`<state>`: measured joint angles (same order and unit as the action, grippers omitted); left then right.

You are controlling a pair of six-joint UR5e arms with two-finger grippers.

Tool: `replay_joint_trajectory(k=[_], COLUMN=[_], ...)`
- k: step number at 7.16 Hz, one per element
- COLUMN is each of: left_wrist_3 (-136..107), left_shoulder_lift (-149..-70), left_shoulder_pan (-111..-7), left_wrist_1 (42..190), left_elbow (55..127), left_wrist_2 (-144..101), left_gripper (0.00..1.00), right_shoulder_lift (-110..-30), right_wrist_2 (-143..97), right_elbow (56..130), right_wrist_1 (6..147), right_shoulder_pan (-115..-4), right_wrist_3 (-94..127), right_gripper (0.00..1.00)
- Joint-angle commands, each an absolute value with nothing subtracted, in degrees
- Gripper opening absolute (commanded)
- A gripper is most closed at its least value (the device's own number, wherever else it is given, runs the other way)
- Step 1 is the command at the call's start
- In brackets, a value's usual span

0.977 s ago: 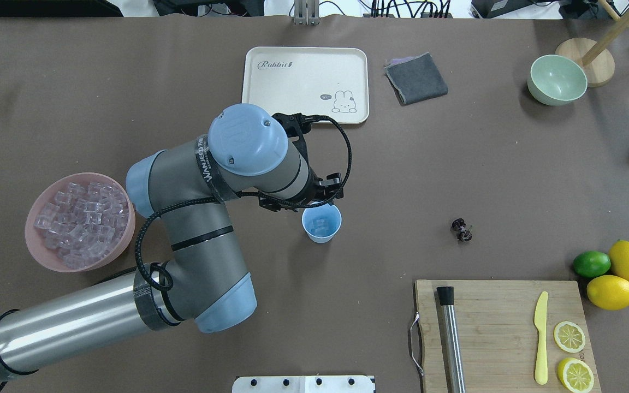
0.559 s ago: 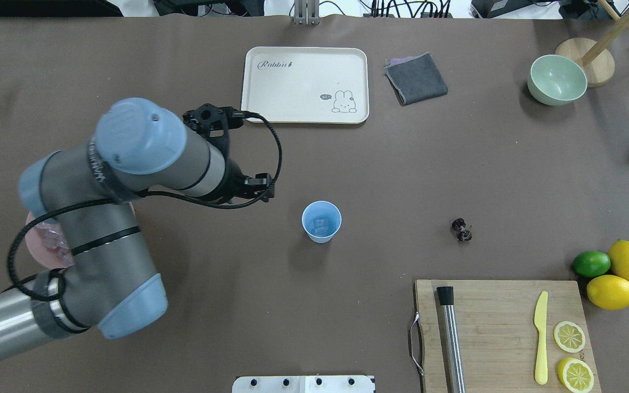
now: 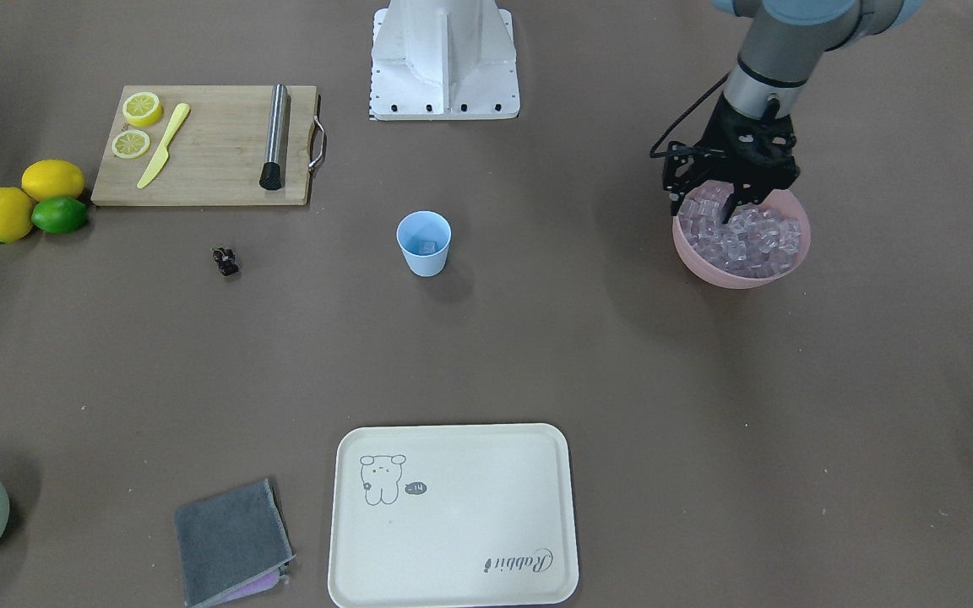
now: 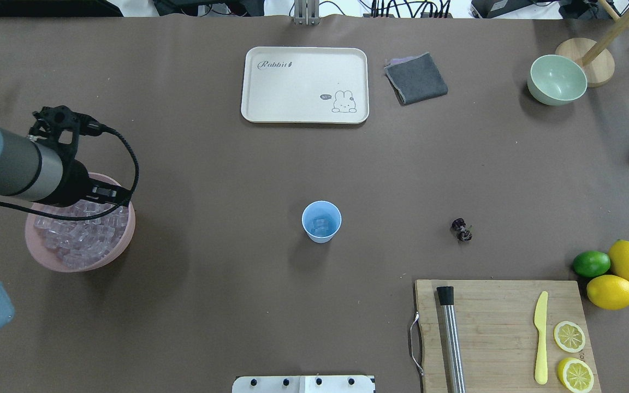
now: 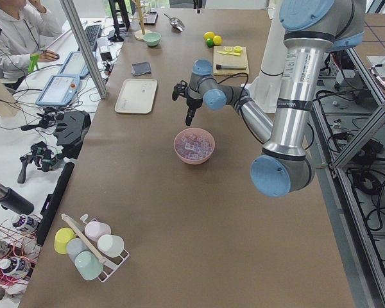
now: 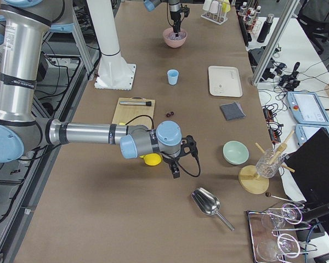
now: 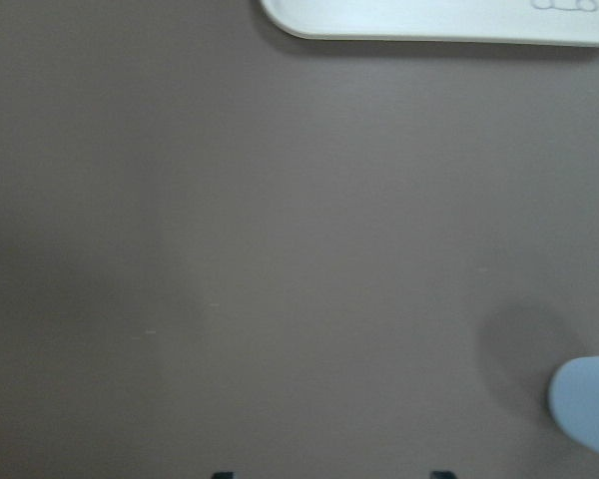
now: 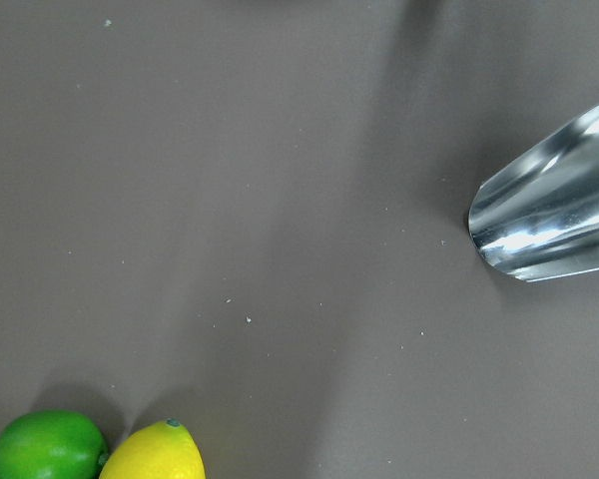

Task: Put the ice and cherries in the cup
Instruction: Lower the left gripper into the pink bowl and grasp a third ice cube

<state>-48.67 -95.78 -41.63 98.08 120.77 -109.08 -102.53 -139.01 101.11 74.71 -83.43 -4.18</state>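
1. The left gripper (image 3: 702,209) is hanging above the round pink plastic bowl (image 3: 740,277), which is heaped with small clear ice cubes (image 3: 757,241). Its black fingers are standing apart and holding nothing that shows.
2. The small light-blue plastic cup (image 3: 424,255) is standing upright mid-table, well apart from the bowl, with a clear cube lying inside it.
3. The tiny dark cluster of cherries (image 3: 225,260) is lying on the brown table (image 4: 227,164) beyond the cup, near the wooden cutting board (image 3: 208,152).
4. Only bare table is stretching between bowl and cup. The cream rectangular tray (image 3: 453,515) and the folded grey cloth (image 3: 229,540) are sitting towards the operators' edge.
5. The right gripper (image 6: 175,167) is hovering low near the table's right end, and it is fully open. The shiny metal scoop (image 8: 554,200), green lime (image 8: 45,444) and yellow lemon (image 8: 155,454) are lying around it.
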Motion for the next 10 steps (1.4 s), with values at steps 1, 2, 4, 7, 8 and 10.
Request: replay_joint_trajectory(k=[1,2,4,7,8,10], left_wrist_3=[-49.63,-52.96,-52.91,-54.22,-54.66,-54.23], left_shoulder_lift=[-92.64,-93.68,-93.87,-96.49,-97.37,-97.21], left_shoulder_pan=[-43.24,-42.81,-42.63,-42.28,-42.28,-42.28], left_wrist_1=[98.09,98.35,98.52,98.7,98.7,98.7], left_elbow=[119.03,115.87,114.44,111.63,110.32,109.69], left_wrist_2=[-110.21,-110.21,-110.13,-110.3,-110.3,-110.22], left_gripper=[0.71,0.7,0.67,0.67,0.66,0.62], right_shoulder_lift=[-102.57,-102.66,-102.66,-102.74,-102.74,-102.74], right_wrist_2=[-139.04,-139.04,-139.04,-139.04,-139.04,-139.04], right_elbow=[101.07,100.99,100.99,100.55,100.63,100.63], right_wrist_1=[74.71,74.79,74.71,74.71,74.71,74.71], right_shoulder_pan=[-83.32,-83.32,-83.23,-83.23,-83.23,-83.23], right_wrist_3=[-4.22,-4.22,-4.22,-4.31,-4.31,-4.31], right_gripper=[1.0,1.0,1.0,1.0,1.0,1.0])
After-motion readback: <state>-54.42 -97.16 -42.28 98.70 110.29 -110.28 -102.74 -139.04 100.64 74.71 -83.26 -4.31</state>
